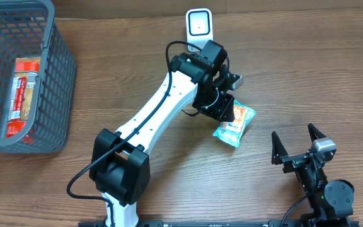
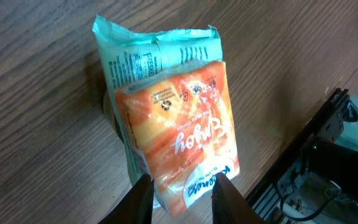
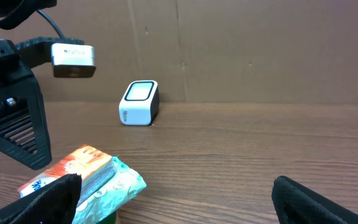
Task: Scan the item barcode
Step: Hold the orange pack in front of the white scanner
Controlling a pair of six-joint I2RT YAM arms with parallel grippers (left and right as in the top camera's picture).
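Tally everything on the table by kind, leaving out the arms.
Packets: 3 (orange packet over teal packet; red packet inside the basket)
Baskets: 1
Scanners: 1 (white scanner)
Total: 5

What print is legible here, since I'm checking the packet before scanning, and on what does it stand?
"Enjoy", upside down, on the orange packet.
"FRESHE", cut off, on the teal wrapper under it.
Fine print there, the scanner side label and the red packet in the basket: too small to read.
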